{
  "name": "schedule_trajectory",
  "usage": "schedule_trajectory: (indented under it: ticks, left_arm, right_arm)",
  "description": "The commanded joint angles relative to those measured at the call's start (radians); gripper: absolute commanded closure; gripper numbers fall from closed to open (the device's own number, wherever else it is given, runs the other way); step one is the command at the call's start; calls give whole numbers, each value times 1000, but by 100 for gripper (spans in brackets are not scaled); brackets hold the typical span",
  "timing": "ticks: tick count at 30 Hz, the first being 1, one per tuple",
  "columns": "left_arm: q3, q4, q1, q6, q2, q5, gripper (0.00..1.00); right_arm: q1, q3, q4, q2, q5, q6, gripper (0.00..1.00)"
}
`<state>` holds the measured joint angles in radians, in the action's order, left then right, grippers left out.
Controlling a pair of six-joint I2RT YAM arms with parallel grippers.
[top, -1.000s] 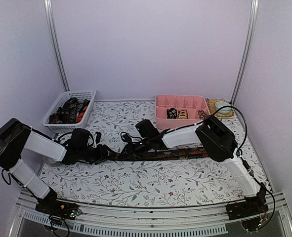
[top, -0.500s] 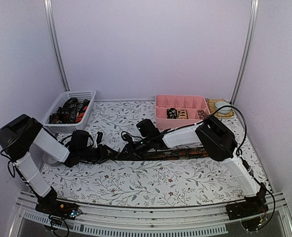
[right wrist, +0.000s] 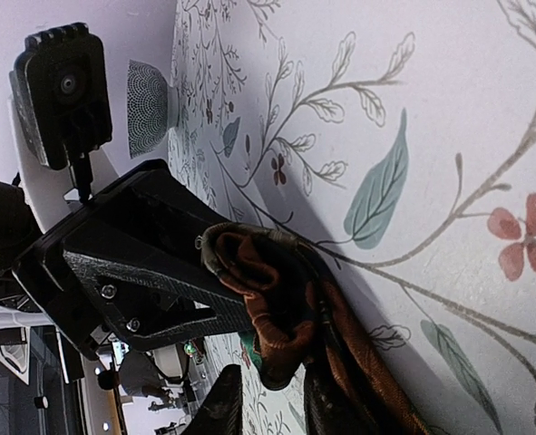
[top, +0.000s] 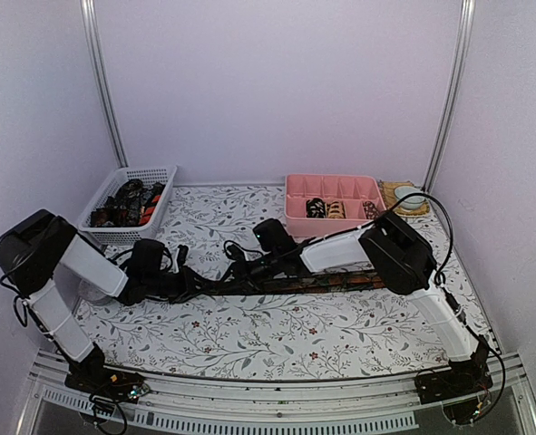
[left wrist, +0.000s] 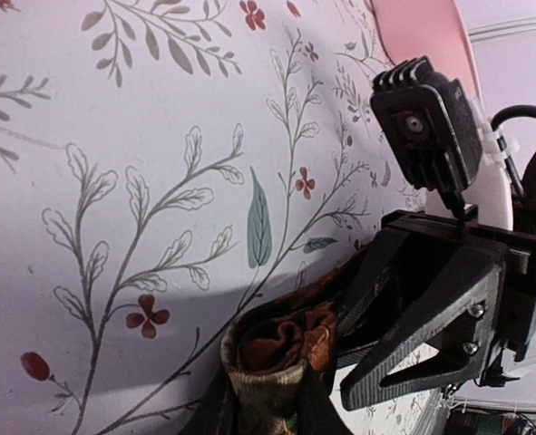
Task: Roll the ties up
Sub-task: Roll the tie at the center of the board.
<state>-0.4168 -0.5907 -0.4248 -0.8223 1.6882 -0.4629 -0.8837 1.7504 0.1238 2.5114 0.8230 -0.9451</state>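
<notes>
Table edges: a ribbed metal front rail (top: 277,399) closes the near side. Pale lilac walls (top: 277,91) with slim metal uprights (top: 102,91) close the other three.
Back left corner: a white plastic mesh basket (top: 145,170) stands against the wall, holding a tangle of loose ties (top: 127,204), dark and orange-red.
Back right corner: a pink plastic compartment tray (top: 336,180) with square cells holds rolled ties (top: 326,209) in its front cells. Just to its right is a round woven coaster (top: 391,190) under a small white dish.
Necktie: a dark brown, finely patterned fabric necktie (top: 349,280) lies flat in a long strip across the middle of the table. It runs left from under the right arm's white link to the two grippers.
Open room: a white tablecloth (top: 277,331) printed with grey-green sprigs and small red flowers shows bare in a wide band between necktie and front rail. A narrower patch shows between basket and tray.
Fabric at the grippers: the necktie's end is bunched into soft folds, rust-orange inside with an olive-tan woven edge outside.
Left gripper (right wrist: 236,304): matte black with wedge-shaped fingers, low over the cloth, closed on the bunched end.
Right gripper (left wrist: 345,361): the same black wedges, tip to tip with the left. Its fingers stand a little apart with fabric running between them (whether they pinch it cannot be told).
</notes>
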Motion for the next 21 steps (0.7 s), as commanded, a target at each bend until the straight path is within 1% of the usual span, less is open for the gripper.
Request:
schedule_trajectory:
  ticks: [1,6,10,12,16,21]
  left_arm:
    - [-53,214,-5,41,-43,81,83]
    - [-175,459,-49,109,-85,210,83]
    - [-280,617,-98,150,-79,311,84]
    - [-321,686,-124,168,-70,357,83]
    - [-401,797,-181,202,-42,458,83]
    - [-502,914,-233,231,12,567,83]
  right_arm:
    - [23,-97,-65,-50,-59,71,71]
    - [47,-199,-117,-261,-67,199,63]
    - [80,-310,-149,-407,-76,305,61]
    - [102,-362,-158,-485,-83,332,61]
    - [157,-446,-184,-588,-125,379,60]
    - [250,-507,-235,-644,-221,434,58]
